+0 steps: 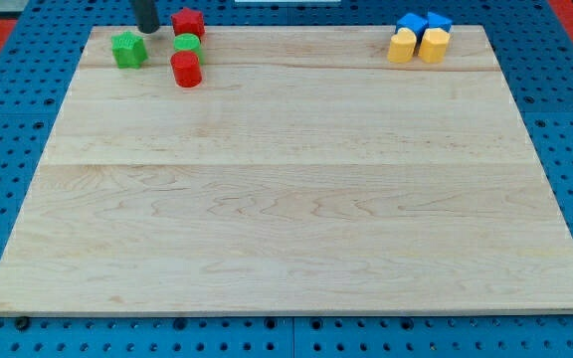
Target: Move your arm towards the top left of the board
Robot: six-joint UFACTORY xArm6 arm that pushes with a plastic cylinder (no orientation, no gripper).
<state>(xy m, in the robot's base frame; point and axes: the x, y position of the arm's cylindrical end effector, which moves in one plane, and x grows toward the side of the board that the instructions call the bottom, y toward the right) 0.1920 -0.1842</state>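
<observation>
Camera view: my tip (148,30) rests at the table's (286,219) top left, between the green star block (128,50) and the red star block (188,22). Only the tip of my hand shows. Green cylinder (187,44) touches red cylinder (186,70); blue and yellow blocks cluster top right.

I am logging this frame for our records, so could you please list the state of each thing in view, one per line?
my tip: on the board near the view's top left, between the green star block and the red star block, touching neither.
green star block: flat, alone.
red star block: at the top edge.
green cylinder: against the red cylinder.
red cylinder: upright.
blue blocks: paired.
yellow blocks: paired, touching the blue ones.
board: flat.
</observation>
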